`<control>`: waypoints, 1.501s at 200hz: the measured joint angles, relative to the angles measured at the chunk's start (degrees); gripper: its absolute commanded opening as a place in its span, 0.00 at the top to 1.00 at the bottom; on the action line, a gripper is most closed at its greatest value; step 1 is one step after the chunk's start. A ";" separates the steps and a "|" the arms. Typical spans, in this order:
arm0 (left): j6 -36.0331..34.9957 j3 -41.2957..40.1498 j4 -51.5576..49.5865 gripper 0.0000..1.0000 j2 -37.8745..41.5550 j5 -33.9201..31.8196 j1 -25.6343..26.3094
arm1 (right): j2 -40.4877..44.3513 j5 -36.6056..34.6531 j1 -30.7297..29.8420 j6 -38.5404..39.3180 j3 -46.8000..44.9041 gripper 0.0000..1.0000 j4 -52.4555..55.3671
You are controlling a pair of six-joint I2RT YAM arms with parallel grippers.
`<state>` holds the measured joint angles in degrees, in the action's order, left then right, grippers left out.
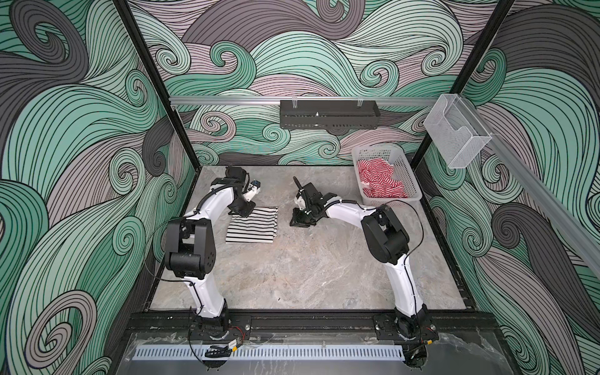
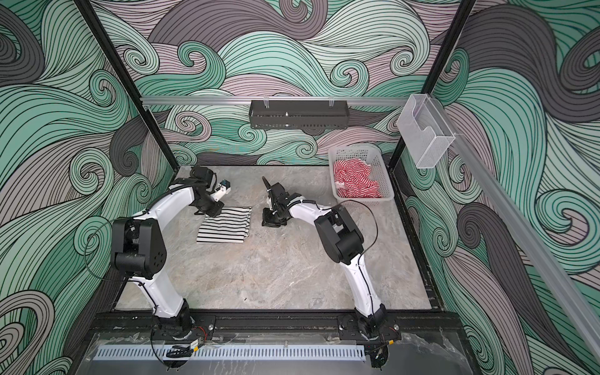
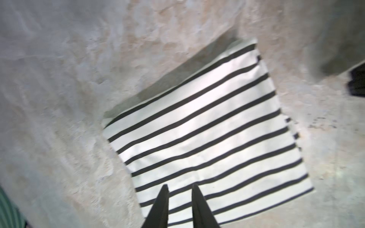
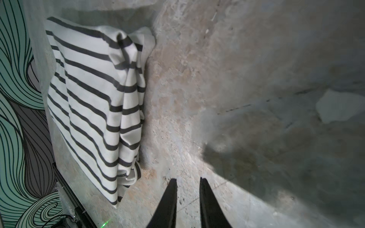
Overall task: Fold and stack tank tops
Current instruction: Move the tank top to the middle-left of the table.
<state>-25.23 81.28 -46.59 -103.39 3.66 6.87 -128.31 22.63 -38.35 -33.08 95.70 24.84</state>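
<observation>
You're sitting about halfway: the black-and-white top (image 1: 251, 225) is lying folded on the table (image 1: 308, 259), and the red-and-white top (image 1: 380, 181) is lying crumpled in the basket (image 1: 406, 175). The left gripper (image 3: 180, 189) and right gripper (image 4: 187, 181) are gaping slightly, holding nothing.

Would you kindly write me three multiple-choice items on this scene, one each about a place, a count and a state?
1. Where is the red-and-white tank top? A in the basket; B under it; C beside it.
2. How many tank tops lie on the table? A none; B one; C two.
3. How is the black-and-white tank top? A crumpled; B hanging; C folded.
Answers: 1 A, it is heaped inside the white basket. 2 B, only the black-and-white one lies there. 3 C, it forms a neat layered rectangle.
</observation>
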 measured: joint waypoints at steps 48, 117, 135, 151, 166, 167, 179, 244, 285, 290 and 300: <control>0.44 2.60 -0.90 0.75 -5.88 3.26 13.62 | 7.50 -2.91 2.14 -1.73 -11.28 0.76 -1.75; 2.58 6.91 0.20 0.75 -17.14 -2.91 18.53 | 24.50 -6.16 5.20 -1.81 -29.42 0.75 -3.06; 2.82 6.32 0.83 0.75 -16.98 -4.72 17.97 | 26.67 -6.34 5.20 -1.66 -30.82 0.74 -3.17; 2.80 4.17 2.03 0.75 -15.58 -5.99 17.11 | 27.45 -6.45 5.29 -1.55 -30.99 0.74 -3.28; 2.78 1.66 2.86 0.75 -13.99 -7.10 16.06 | 27.58 -6.58 5.49 -1.44 -30.99 0.74 -3.52; 2.78 1.55 2.89 0.75 -13.92 -7.19 15.98 | 27.58 -6.60 5.49 -1.44 -30.99 0.74 -3.52; 2.78 0.24 2.91 0.76 -12.98 -7.85 14.67 | 27.58 -6.62 5.64 -1.40 -30.99 0.74 -3.65; 2.36 -4.74 3.56 0.75 -9.60 -9.73 5.73 | 27.52 -6.58 5.86 -1.38 -30.99 0.74 -4.09; 1.27 -5.40 4.42 0.75 -9.18 -10.16 1.75 | 27.41 -6.54 6.58 -1.38 -30.99 0.73 -4.11; 1.20 -5.40 4.46 0.75 -9.14 -10.16 1.33 | 27.41 -6.54 6.80 -1.38 -30.99 0.73 -4.11; 1.01 -5.40 4.55 0.75 -9.14 -10.29 0.57 | 27.41 -6.49 7.21 -1.38 -30.99 0.72 -4.11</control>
<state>-24.23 75.88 -42.04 -112.53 -6.63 7.44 -100.90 16.14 -31.14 -34.46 64.71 20.73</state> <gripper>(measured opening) 0.247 0.272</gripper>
